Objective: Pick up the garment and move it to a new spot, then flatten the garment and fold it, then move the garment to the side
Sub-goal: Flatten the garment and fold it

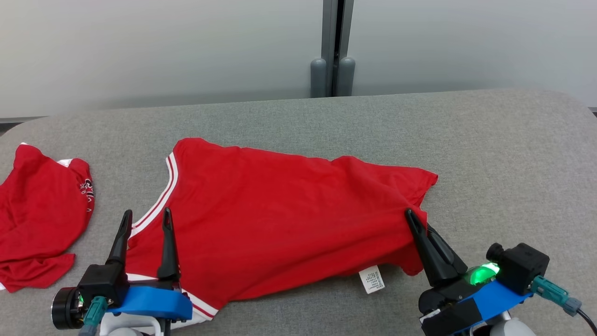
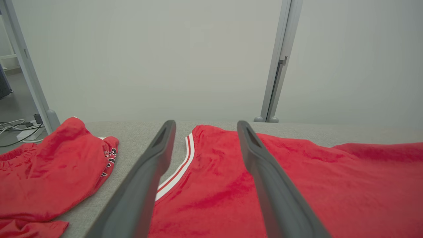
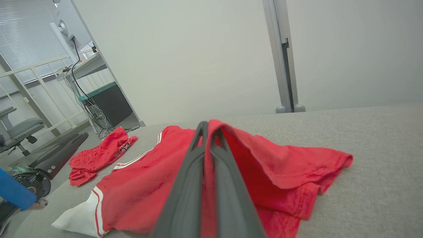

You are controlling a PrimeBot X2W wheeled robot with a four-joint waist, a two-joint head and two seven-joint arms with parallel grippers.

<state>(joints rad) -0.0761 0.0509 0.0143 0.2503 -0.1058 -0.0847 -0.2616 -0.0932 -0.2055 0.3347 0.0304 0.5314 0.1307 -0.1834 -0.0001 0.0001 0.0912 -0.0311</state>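
Grey table [image 1: 489, 154], red garment [image 1: 280, 214], left tool [image 1: 147, 211] spread over striped edge, right tool [image 1: 418, 219] pinching hem

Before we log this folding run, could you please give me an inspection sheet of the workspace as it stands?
Surface: grey fabric-covered table.
Job's things: red jersey with white trim spread on the table, right end bunched; care label at its near edge.
Clutter: second red garment, crumpled at the table's left end.
Grippers: left gripper open over the jersey's striped edge; right gripper shut on a fold of the jersey.
Cables: dark cable off the right wrist; loose cables on the floor.
Surroundings: frosted partition with grey post; office chair and monitor beyond.
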